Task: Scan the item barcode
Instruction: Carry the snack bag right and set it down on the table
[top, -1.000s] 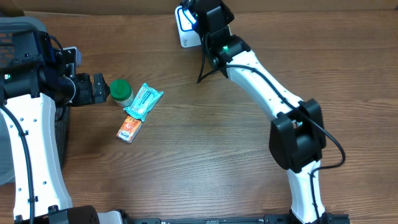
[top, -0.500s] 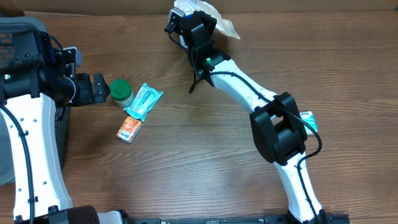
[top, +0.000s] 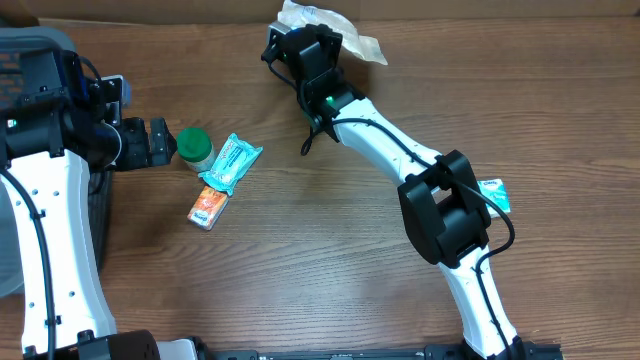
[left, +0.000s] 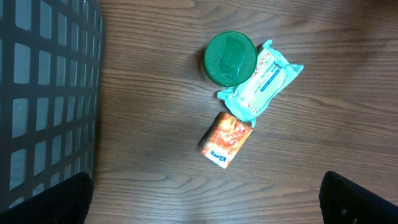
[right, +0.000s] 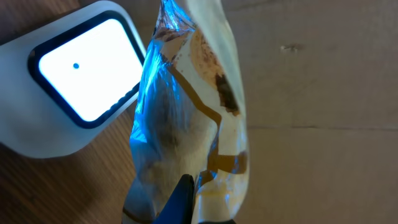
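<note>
At the top centre of the overhead view, our right gripper (top: 312, 35) is pinched tight on one crinkly clear packet (right: 186, 124), held just beside one white scanner (right: 68, 81) with its window lit. We judge the scan under way, not confirmed. At left, our left gripper (top: 163, 143) gapes wide and empty beside one green-lidded jar (top: 195, 147). One teal packet (top: 232, 162), one orange packet (top: 208, 208) and, at right, one small teal packet (top: 493, 192) seem to wait.
</note>
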